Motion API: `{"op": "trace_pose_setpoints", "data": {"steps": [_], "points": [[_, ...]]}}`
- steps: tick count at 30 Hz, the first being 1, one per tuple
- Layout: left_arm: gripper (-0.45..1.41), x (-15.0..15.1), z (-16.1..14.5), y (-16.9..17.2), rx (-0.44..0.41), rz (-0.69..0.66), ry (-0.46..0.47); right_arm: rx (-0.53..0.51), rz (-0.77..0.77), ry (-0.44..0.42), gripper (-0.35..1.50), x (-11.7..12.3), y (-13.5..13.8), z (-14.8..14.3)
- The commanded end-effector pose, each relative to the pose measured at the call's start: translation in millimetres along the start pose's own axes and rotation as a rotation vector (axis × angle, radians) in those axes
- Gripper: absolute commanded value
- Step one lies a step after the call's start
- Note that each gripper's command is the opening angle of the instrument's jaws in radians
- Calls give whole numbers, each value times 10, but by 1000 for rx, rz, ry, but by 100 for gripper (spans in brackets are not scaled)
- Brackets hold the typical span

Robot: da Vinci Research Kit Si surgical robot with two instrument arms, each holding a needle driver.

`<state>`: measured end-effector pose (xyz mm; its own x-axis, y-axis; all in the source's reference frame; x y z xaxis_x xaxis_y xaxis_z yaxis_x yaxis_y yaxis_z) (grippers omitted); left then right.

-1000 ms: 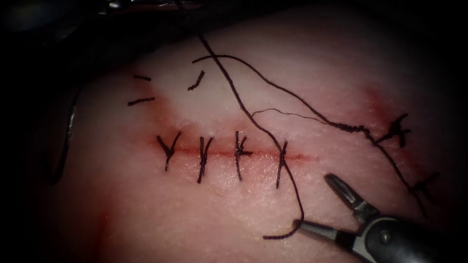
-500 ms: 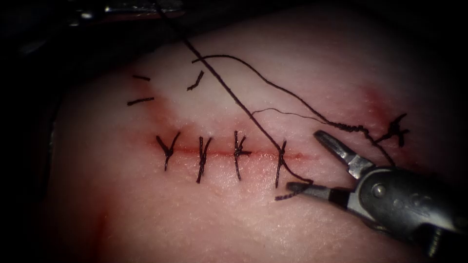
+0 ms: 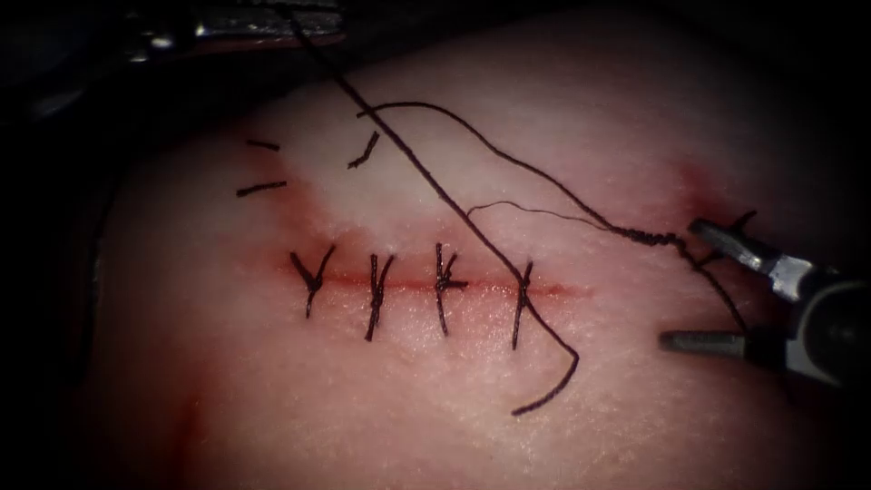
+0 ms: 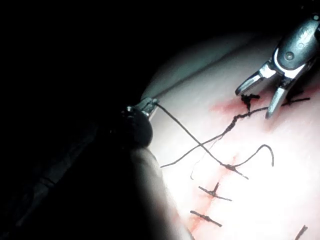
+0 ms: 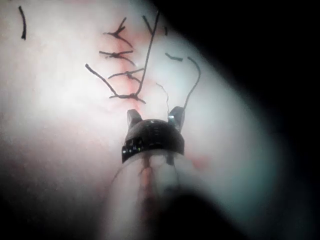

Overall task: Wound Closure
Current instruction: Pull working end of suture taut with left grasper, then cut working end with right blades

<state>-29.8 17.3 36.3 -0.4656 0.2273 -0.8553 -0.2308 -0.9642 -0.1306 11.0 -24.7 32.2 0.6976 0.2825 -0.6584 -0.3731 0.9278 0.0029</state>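
The tissue (image 3: 435, 408) has a horizontal cut (image 3: 413, 285) crossed by several dark stitches. A thread (image 3: 426, 172) runs taut from the rightmost stitch (image 3: 523, 295) up to my left tool (image 3: 288, 16), whose jaws (image 4: 149, 105) are shut on it. The thread's short end (image 3: 553, 386) lies loose on the tissue below the cut's right end. My right tool (image 3: 679, 283) is off the right end of the cut with its jaws spread wide and nothing in them, as also shown at the right tool (image 5: 155, 118) and the right tool (image 4: 260, 100).
A second, thinner thread (image 3: 508, 159) arcs over the tissue to a frayed knot (image 3: 653, 238) by the right tool. Short cut ends of thread (image 3: 263, 189) lie at the upper left. Red fluid (image 3: 299, 218) stains the tissue along the cut.
With jaws open, the right tool moved up toward the rightmost stitch, pushing the thread's short end, then drew back to the right. The short end now lies free.
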Motion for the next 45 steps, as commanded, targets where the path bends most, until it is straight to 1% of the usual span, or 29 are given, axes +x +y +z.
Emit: {"op": "trace_pose_setpoints", "data": {"steps": [1, 4, 5, 7, 8, 12, 14, 15, 19, 24, 28, 29, 36, 41, 45], "points": [[-45, 5, 5, -10, 5, 4, 2, -23, 24, 14, 131, 19, 6, 18], [-45, 6, 5, -7, 8, 6, 2, -41, 92, 9, 138, 32, -2, 34], [-45, 6, 4, -6, 9, 6, 1, -51, 108, 8, 136, 40, -8, 44], [-45, 6, 3, -5, 8, 7, 1, -54, 116, 16, 136, 47, -14, 57], [-45, 6, 1, -4, 10, 7, 1, -54, 132, 27, 138, 52, -20, 67], [-45, 7, -2, -3, 13, 8, 4, -48, 170, 55, 138, 60, -31, 89], [-45, 7, -3, -2, 13, 8, 4, -48, 175, 59, 138, 61, -33, 92], [-45, 7, -4, -1, 13, 9, 3, -51, 173, 68, 138, 65, -37, 101], [-45, 12, -6, 8, 17, 13, -2, -58, 177, 69, 135, 74, -39, 113], [-45, 13, -7, 13, 19, 16, -3, -60, 179, 71, 133, 75, -35, 124], [-45, 16, -10, 17, 17, 18, -2, -65, 171, 83, 133, 71, -37, 142], [-45, 16, -10, 17, 17, 18, -2, -65, 171, 83, 133, 71, -37, 142], [-45, 22, -13, 26, 19, 30, -3, -73, 155, 93, 133, 59, -43, 158], [-45, 25, -15, 33, 18, 40, -1, -75, 155, 93, 128, 54, -39, 164], [-45, 27, -17, 36, 18, 42, -1, -78, 150, 95, 120, 50, -39, 167]]}}
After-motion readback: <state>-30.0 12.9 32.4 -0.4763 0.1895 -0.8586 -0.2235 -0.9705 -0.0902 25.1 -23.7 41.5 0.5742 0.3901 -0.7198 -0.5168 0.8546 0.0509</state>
